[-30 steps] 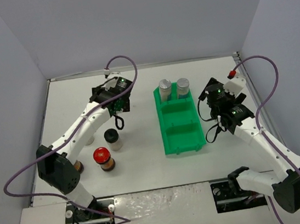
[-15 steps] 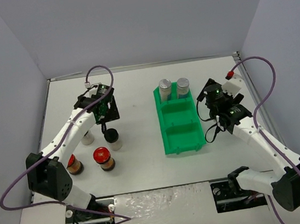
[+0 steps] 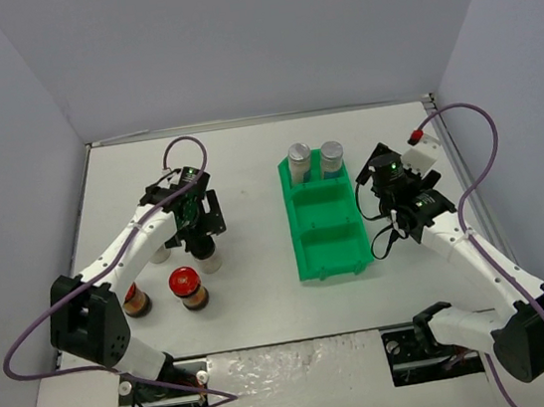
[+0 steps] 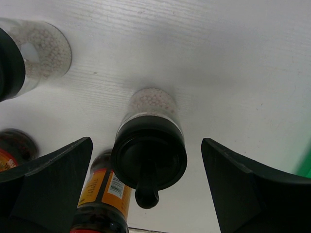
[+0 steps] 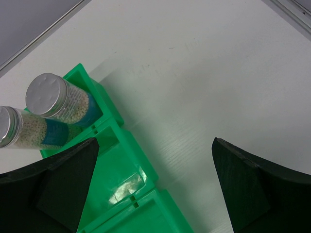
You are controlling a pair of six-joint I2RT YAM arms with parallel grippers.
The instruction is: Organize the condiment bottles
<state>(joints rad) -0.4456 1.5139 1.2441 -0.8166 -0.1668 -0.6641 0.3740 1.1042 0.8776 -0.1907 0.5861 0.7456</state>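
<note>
A black-lidded condiment bottle (image 4: 149, 155) stands upright on the table, centred between my left gripper's (image 4: 146, 141) wide-open fingers, which do not touch it. From above, the left gripper (image 3: 201, 231) hovers right over this bottle (image 3: 210, 263). A second black-lidded bottle (image 4: 29, 53) stands to its left. Two red-lidded bottles (image 3: 188, 287) (image 3: 134, 301) with dark contents stand nearer the front. Two silver-lidded bottles (image 3: 300, 162) (image 3: 331, 157) stand in the far compartment of the green tray (image 3: 332, 256). My right gripper (image 5: 155, 145) is open and empty beside the tray's right edge.
The green tray's middle (image 5: 109, 167) and near compartments hold nothing. Grey walls close in the table at left, back and right. Purple cables loop from both arms.
My left arm swung from the back middle toward the near left and came down over the black-lidded bottle. The right arm barely shifted.
</note>
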